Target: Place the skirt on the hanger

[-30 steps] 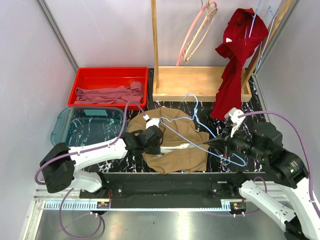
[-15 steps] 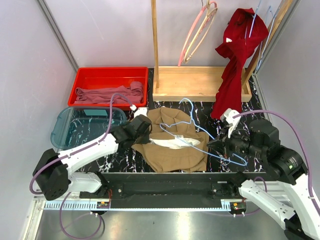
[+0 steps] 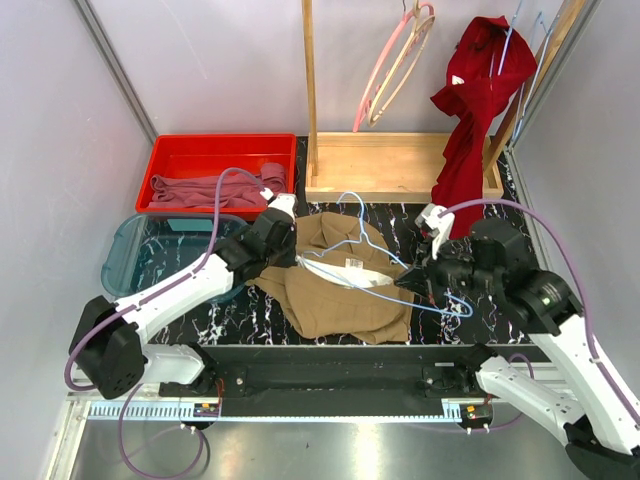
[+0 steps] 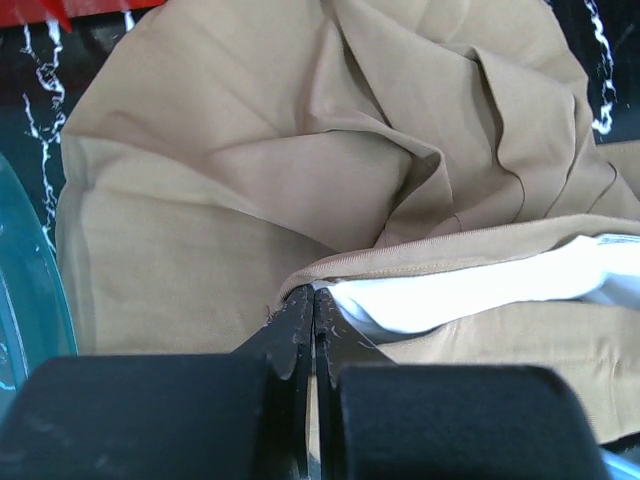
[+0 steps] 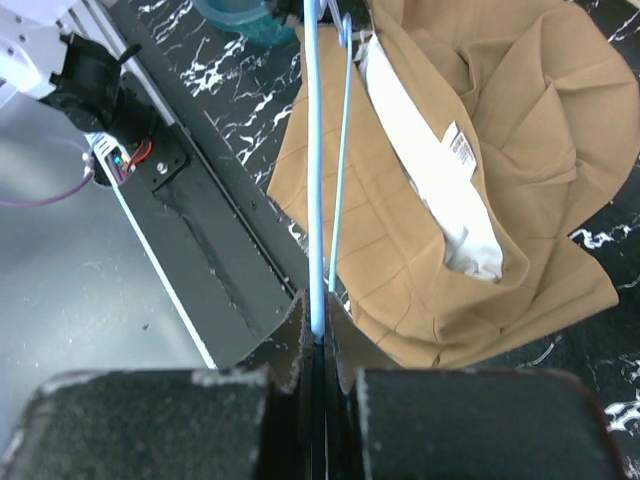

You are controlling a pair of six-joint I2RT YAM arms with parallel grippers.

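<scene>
Top external: left hand (image 4: 313,305) pinches the skirt (image 3: 340,300), right hand (image 5: 318,330) grips the hanger (image 5: 314,150) over it, red bin (image 3: 215,142) behind.

Skirt (image 3: 330,300) is tan with white lining, hanger (image 5: 313,150) light blue, table (image 3: 405,222) black with white marble veining, tray (image 3: 200,148) red, garment (image 3: 470,130) dark red.

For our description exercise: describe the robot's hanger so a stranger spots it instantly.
On the black marbled table lies a tan skirt. Across it runs a thin light-blue wire hanger. Unlike the pink hanger hung behind, the right gripper pinches it.
</scene>
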